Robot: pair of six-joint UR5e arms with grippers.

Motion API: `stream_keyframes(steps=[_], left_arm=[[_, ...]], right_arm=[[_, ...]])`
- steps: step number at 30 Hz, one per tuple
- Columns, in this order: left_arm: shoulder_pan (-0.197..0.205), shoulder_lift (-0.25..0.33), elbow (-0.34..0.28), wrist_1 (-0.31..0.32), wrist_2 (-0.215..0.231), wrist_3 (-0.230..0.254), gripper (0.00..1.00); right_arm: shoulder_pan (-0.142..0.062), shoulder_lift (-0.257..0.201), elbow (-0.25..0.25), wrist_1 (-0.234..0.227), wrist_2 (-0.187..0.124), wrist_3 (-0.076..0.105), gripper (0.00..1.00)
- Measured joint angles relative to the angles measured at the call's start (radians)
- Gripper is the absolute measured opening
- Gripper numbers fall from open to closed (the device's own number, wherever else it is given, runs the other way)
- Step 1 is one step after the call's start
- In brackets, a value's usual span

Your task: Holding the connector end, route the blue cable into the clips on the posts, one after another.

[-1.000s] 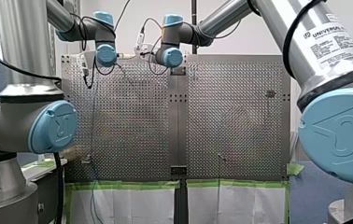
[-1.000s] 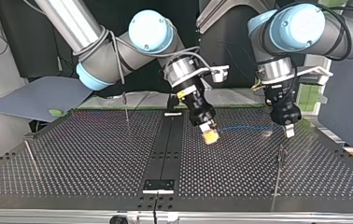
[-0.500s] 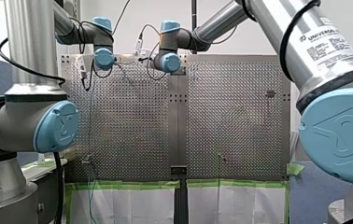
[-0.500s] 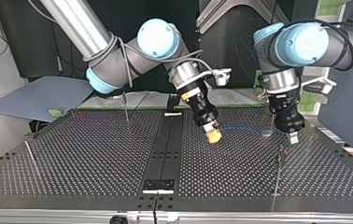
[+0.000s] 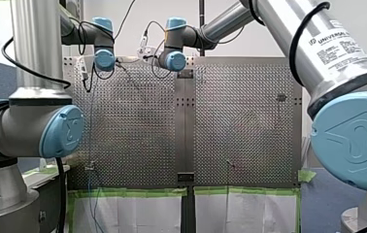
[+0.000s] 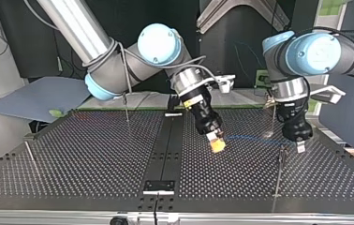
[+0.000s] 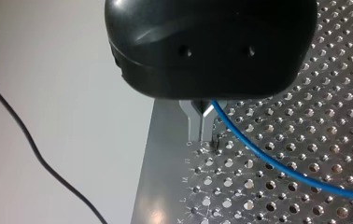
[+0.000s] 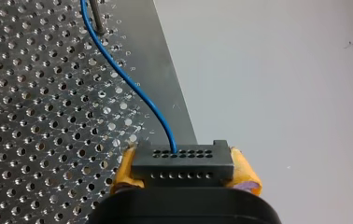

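My right gripper point(image 8: 184, 171) pinches the black connector point(image 8: 182, 158) between its yellow pads point(image 8: 123, 170). The blue cable point(image 8: 139, 95) leaves the connector's face and curves across the perforated worktop point(image 6: 95, 154) to a thin post point(image 8: 95, 16). That post is cut off at the edge of the right wrist view, so I cannot tell whether the cable sits in a clip there.

In the left wrist view, my left gripper point(image 7: 202, 137) has its metal fingers point(image 7: 195, 123) drawn together. The cable comes out at their root, just under the black body. That body hides the grip itself.

From the top view, the cable shows as a faint blue line between the two grippers, low over the worktop. A slim post point(image 6: 278, 173) stands just beside my left gripper. Two more posts point(image 6: 125, 107) point(image 6: 28, 154) stand well apart, on the far side of the dark centre strip point(image 6: 163, 150). The clips are too small to make out.

A thin black cord point(image 7: 34, 149) hangs off the worktop's edge. Green tape point(image 5: 128, 192) lines the near edge in the front view, where the arm joints hide both grippers.
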Motion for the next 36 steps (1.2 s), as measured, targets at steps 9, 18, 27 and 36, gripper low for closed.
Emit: stream_keyframes(steps=[9, 18, 27, 36], left_arm=[[0.021, -0.013, 0.017, -0.002, 0.036, -0.002, 0.00], [0.044, -0.041, 0.025, 0.006, 0.081, -0.003, 0.00], [0.069, -0.046, 0.050, 0.012, 0.116, -0.014, 0.00], [0.090, -0.081, 0.051, 0.023, 0.152, -0.023, 0.00]], right_arm=[[-0.005, 0.018, -0.005, 0.005, -0.007, 0.004, 0.00], [-0.007, 0.053, -0.005, 0.006, -0.010, 0.004, 0.00], [-0.023, 0.059, -0.005, 0.006, -0.013, 0.004, 0.00], [-0.050, 0.061, -0.005, 0.004, -0.013, 0.004, 0.00]])
